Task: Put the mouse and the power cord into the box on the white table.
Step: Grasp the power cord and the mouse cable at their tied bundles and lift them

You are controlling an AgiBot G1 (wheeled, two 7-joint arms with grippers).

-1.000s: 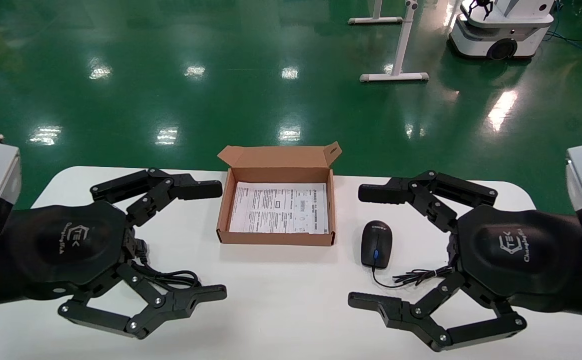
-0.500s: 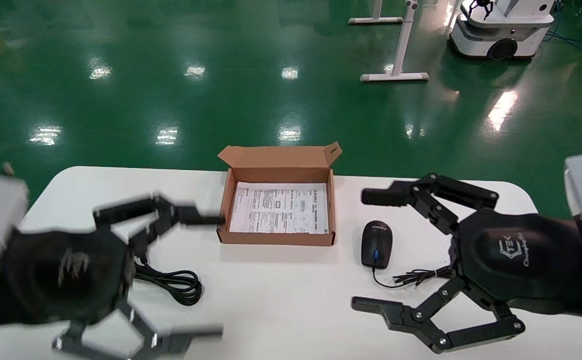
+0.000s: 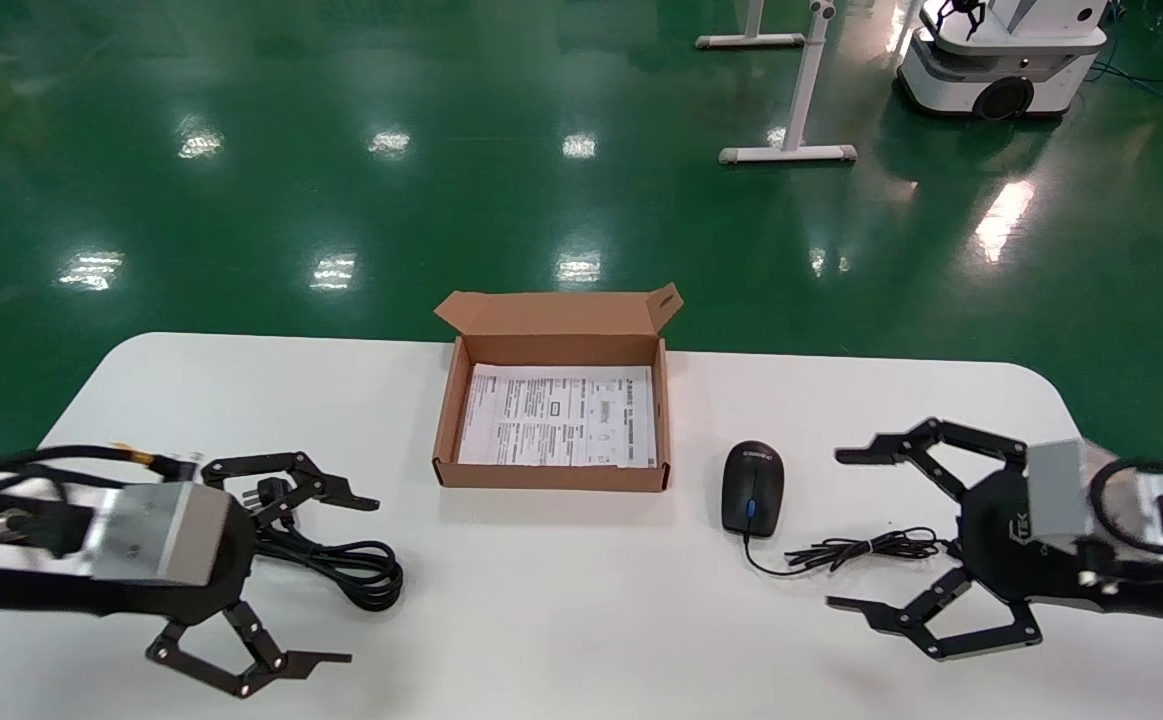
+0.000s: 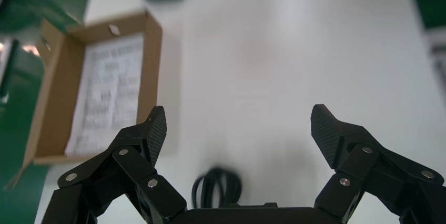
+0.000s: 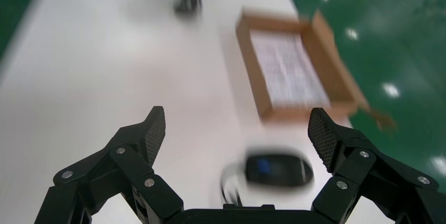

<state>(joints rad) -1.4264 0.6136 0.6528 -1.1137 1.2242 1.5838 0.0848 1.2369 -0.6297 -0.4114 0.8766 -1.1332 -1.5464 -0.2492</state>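
The open brown box [image 3: 446,420] sits at the middle back of the white table [image 3: 561,610], a printed sheet on its bottom. To the right of the box lies the black mouse [image 3: 752,488], its thin cable [image 3: 861,548] trailing to the right. The coiled power cord [image 3: 356,565] lies to the left of the box. My left gripper [image 3: 361,580] hangs open well above the cord's coil. My right gripper [image 3: 834,530] is open to the right of the mouse, above its cable. The left wrist view shows the cord [image 4: 216,187] well below the left gripper [image 4: 237,116]. In the right wrist view the mouse [image 5: 279,170] lies just ahead of the right gripper [image 5: 236,116].
Past the table's far edge is green floor with a white stand [image 3: 791,150] and another robot's base [image 3: 1001,60]. The box's lid flap [image 3: 561,312] stands up along its far side. Both wrist views also catch the box [image 4: 50,108] [image 5: 251,71].
Both arms have sunk and drawn back toward the table's outer ends, uncovering the power cord and the mouse cable. Both grippers stayed open. Mouse, cord and box have not moved.
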